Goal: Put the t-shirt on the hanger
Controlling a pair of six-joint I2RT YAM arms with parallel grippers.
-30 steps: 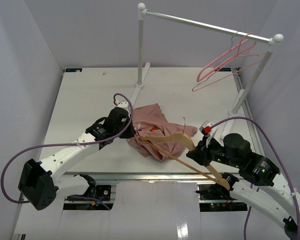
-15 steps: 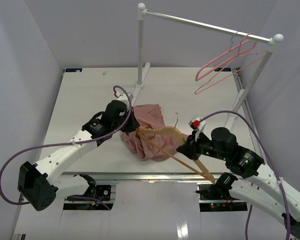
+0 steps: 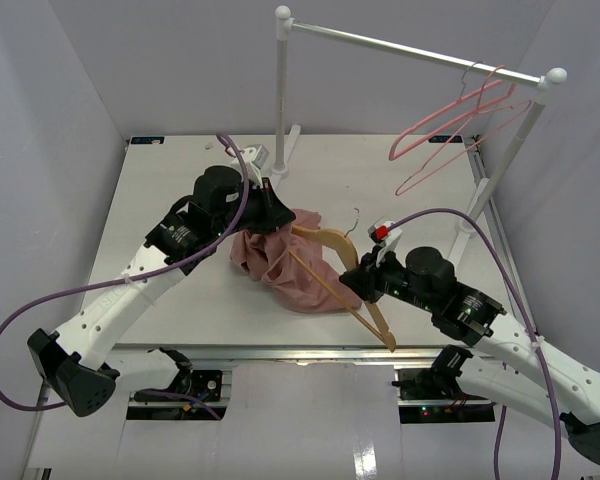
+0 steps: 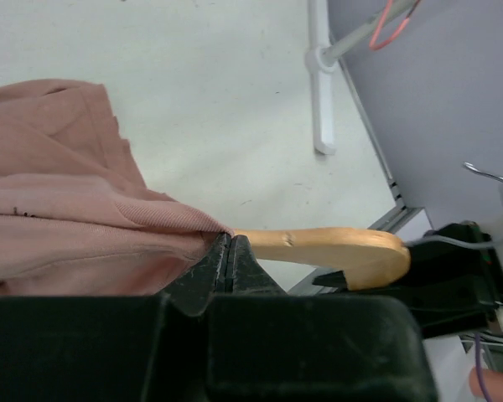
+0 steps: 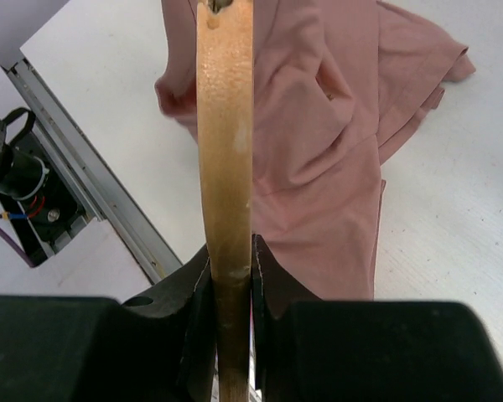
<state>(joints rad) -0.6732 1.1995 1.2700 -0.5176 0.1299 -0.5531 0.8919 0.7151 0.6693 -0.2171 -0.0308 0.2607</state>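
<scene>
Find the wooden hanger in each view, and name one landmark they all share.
Top external: the hanger lies at the centre, slanting across the t-shirt.
Left wrist: its rounded end shows right of centre.
Right wrist: an upright wooden strip through the middle.
Shared landmark: the pink t-shirt.

One t-shirt (image 3: pixel 263 256), one wooden hanger (image 3: pixel 328 237), two pink hangers (image 3: pixel 446 124).
</scene>
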